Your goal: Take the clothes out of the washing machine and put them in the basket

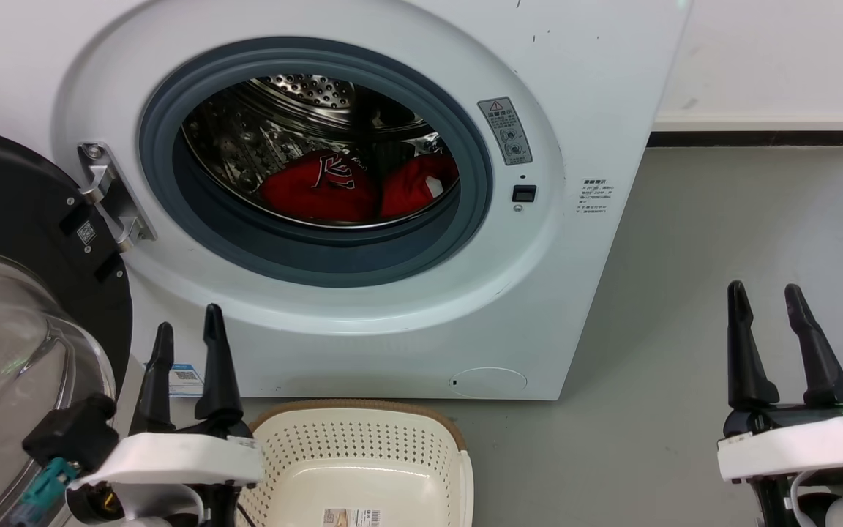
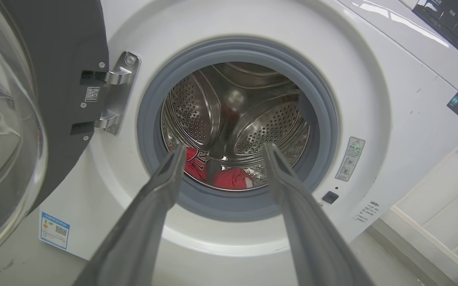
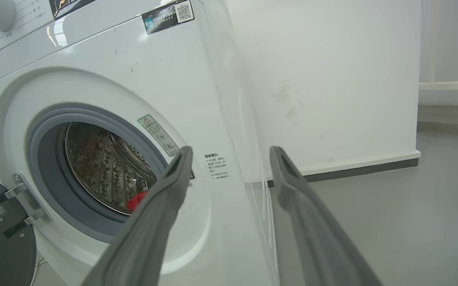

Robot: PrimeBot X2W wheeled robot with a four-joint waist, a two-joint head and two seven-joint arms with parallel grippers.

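The white washing machine stands before me with its door swung open to the left. Red clothes with black-white lettering lie at the bottom of the steel drum; I also see these clothes past my left fingers, and a red scrap of the clothes in the right wrist view. The cream basket sits on the floor below the porthole. My left gripper is open and empty beside the basket. My right gripper is open and empty, off to the machine's right.
The open glass door bulges out close to my left arm. Grey floor stretches to the right of the machine, ending at a white wall with a dark skirting. A label lies on the basket's bottom.
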